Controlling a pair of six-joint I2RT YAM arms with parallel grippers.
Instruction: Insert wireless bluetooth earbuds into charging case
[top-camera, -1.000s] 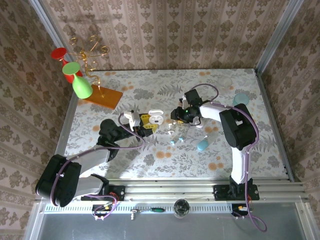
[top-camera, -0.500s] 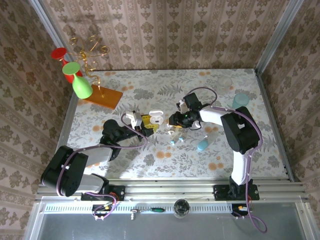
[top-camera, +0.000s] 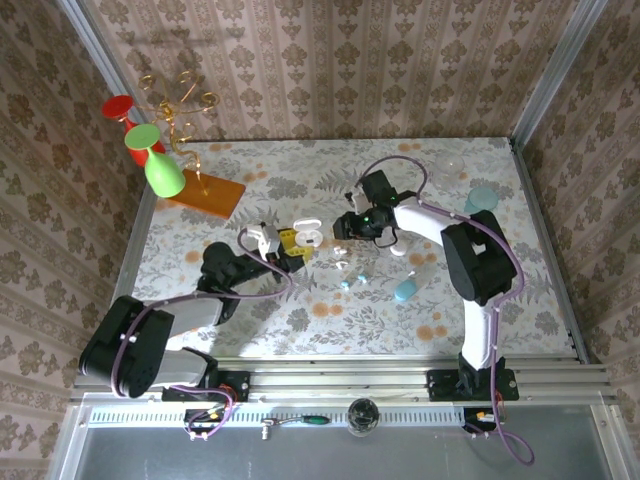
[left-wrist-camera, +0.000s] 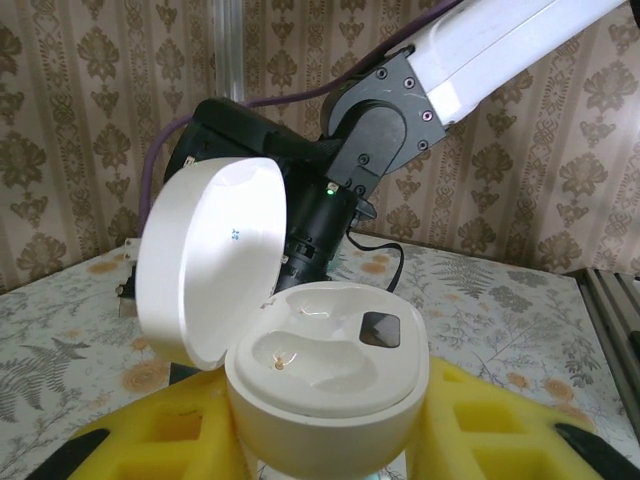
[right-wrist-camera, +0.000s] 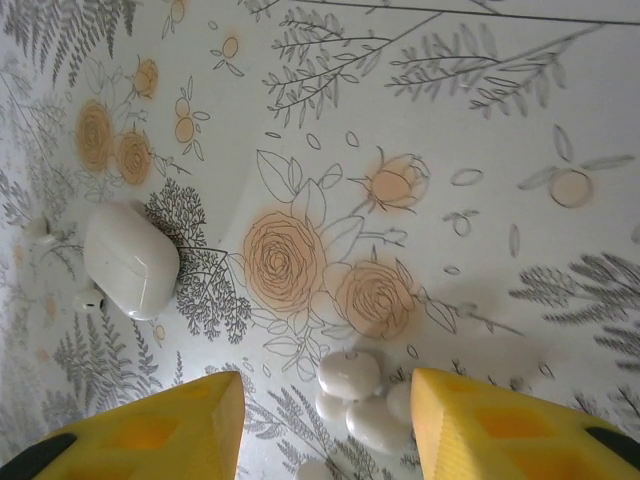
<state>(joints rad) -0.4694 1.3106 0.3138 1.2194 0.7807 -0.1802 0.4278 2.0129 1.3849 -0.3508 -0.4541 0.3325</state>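
The left pincer (left-wrist-camera: 325, 440) is squeezing the open charging case (left-wrist-camera: 320, 385). The right pincer (right-wrist-camera: 322, 385) is hovering near the case, partly open and holding nothing. The earbuds (top-camera: 346, 284) are lying apart from the case, on its right.

white charging case (left-wrist-camera: 325, 395), grey-fern orange-rose table (right-wrist-camera: 420, 120), beige damask wall (left-wrist-camera: 80, 120)

The table (top-camera: 300, 320) wears a pale cloth printed with grey ferns and orange roses. On it lie 1 flat orange rectangular board (top-camera: 205, 190) at the far left, 1 translucent teal cup (top-camera: 482, 198) at the far right, 1 light-blue capsule (top-camera: 405, 290) and, just left of the capsule, 2 tiny whitish earbuds with teal tips (top-camera: 345, 284). The right wrist view shows 1 white glossy pillow-shaped case (right-wrist-camera: 130, 260) lying on the cloth, apart from a cluster of small white rounded pieces (right-wrist-camera: 350, 375).
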